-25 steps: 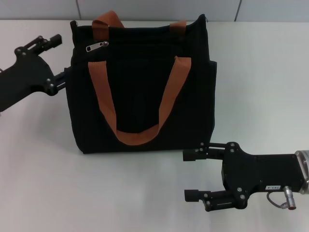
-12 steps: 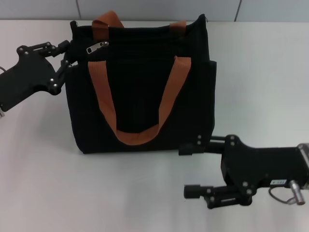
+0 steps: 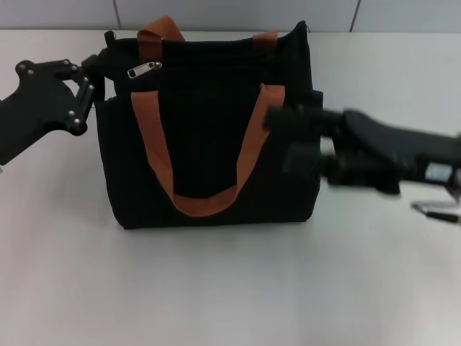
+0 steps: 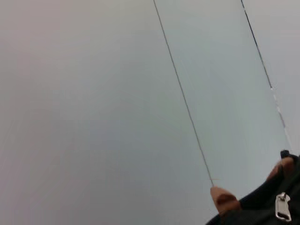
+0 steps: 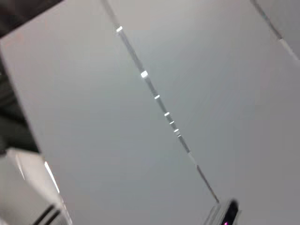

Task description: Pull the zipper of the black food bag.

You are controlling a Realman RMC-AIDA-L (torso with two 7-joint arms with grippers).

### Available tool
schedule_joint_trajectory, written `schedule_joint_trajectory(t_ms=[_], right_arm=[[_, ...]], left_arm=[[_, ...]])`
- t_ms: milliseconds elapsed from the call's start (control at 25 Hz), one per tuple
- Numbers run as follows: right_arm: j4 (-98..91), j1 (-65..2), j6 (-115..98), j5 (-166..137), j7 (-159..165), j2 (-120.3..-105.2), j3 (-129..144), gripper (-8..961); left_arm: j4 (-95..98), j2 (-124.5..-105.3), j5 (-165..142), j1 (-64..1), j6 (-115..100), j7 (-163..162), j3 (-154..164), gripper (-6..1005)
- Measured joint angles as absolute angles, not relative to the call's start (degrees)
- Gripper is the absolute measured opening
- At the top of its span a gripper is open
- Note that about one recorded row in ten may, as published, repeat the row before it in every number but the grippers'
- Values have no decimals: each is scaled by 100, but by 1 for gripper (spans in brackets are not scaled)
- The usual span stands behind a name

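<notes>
The black food bag (image 3: 209, 137) stands upright at the table's middle, with two orange-brown handles (image 3: 155, 144). The silver zipper pull (image 3: 144, 69) lies at the left end of the bag's top edge. It also shows in the left wrist view (image 4: 282, 207), beside a corner of the bag (image 4: 260, 206). My left gripper (image 3: 94, 76) is at the bag's upper left corner, just left of the pull. My right gripper (image 3: 292, 137) is open and blurred, in front of the bag's right side at mid height. The right wrist view shows no bag.
The bag stands on a white table (image 3: 216, 288) with a grey panelled wall (image 3: 238, 13) behind it. A cable and connector (image 3: 436, 209) hang at my right wrist.
My right gripper has swung up from the table in front of the bag to the bag's right side. My left gripper has moved in to the bag's upper left corner and its fingers have narrowed.
</notes>
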State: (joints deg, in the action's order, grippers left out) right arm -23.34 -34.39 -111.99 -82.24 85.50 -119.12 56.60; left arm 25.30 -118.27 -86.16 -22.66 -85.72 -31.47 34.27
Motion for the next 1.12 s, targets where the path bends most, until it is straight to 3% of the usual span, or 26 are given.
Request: schedule_joint_trajectory(t_ms=[440,1120], right_arm=[[-2734,-4545,-9640,-8368,11135,-11838,5800,731],[-2876,-5358,-8228,-9320,12903,-11865,5887,723]], left_arm=[[2513,-11856,-8418,-2262,-8814,-3009,3428,20],[2514,-11850,-8328,-2433,-8962,-3048,3428,21]])
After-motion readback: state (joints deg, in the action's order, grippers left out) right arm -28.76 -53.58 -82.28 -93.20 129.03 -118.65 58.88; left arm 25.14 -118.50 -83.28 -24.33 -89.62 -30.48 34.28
